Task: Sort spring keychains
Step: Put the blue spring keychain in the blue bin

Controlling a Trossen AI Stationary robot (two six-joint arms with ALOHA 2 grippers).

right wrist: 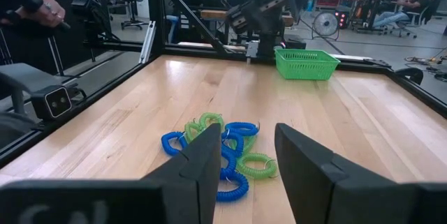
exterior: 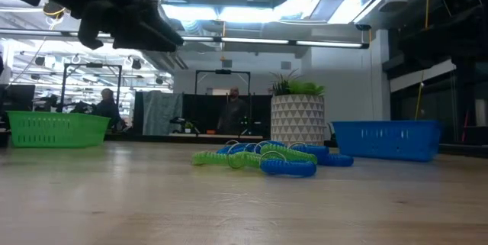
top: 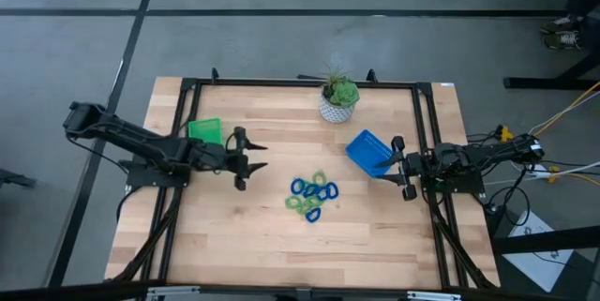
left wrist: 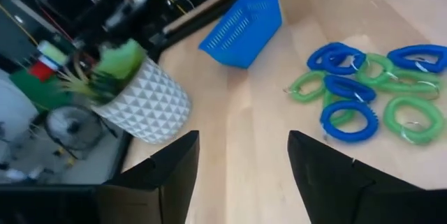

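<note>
Several blue and light green spring keychains (top: pixel 311 198) lie in a loose pile mid-table, also seen in the low view (exterior: pixel 263 157), the left wrist view (left wrist: pixel 370 95) and the right wrist view (right wrist: pixel 222 151). My left gripper (top: pixel 255 160) hangs open above the table, left of the pile and beside the green tray (top: pixel 204 131). My right gripper (top: pixel 401 165) is open at the table's right side, next to the blue tray (top: pixel 367 152). Neither gripper touches anything.
A potted plant in a white patterned pot (top: pixel 337 97) stands near the far edge. The green tray (exterior: pixel 55 129) rests on the left, the blue tray (exterior: pixel 385 138) on the right. A black frame rail (top: pixel 300 83) borders the table. People show in the room behind.
</note>
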